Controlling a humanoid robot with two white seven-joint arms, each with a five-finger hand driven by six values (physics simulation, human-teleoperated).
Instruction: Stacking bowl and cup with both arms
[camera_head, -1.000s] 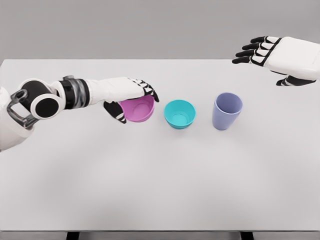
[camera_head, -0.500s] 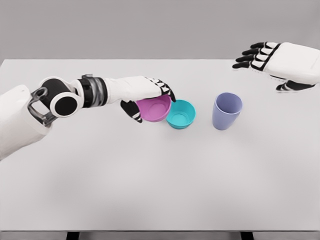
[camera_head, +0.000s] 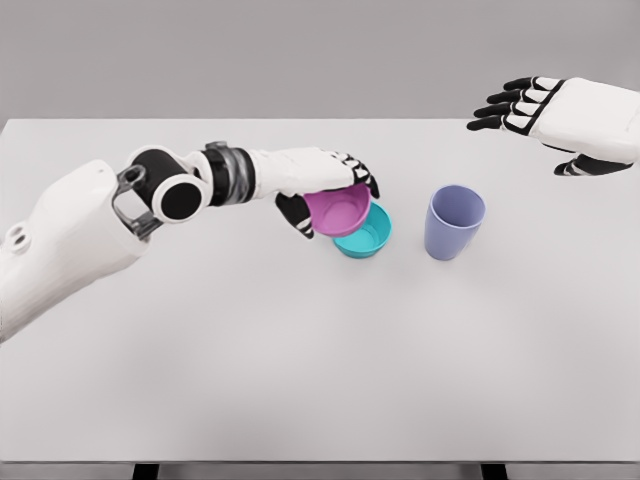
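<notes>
Now the left robot hand (camera_head: 335, 195), clenched around the pink bowl (camera_head: 338, 209), has carried that bowl rightward across the desk (camera_head: 300, 350). A second ago the bowl hung well to the 9 o'clock side of the teal bowl (camera_head: 365, 234); half a second ago its rim just met the teal bowl's left edge; at this moment it overlaps the teal bowl's upper-left portion, tilted and apparently held slightly above it rather than seated inside. The teal bowl and the purple cup (camera_head: 454, 222) stand where they stood before. The cup is upright at 3 o'clock from the teal bowl, near it but apart.

The right robot hand (camera_head: 555, 115) hovers at roughly 1 o'clock from the cup, over the far right part of the desk, fingers spread and released, holding nothing; it has shifted only slightly.

Judged from this position, the first nesting step is close to completion: the pink bowl likely needs to centre over the teal bowl, level out and be let go. The cup remains untouched, so its stacking is not yet begun.

Count: two bowls (one pink, one teal), one cup, two robot hands, one desk.
</notes>
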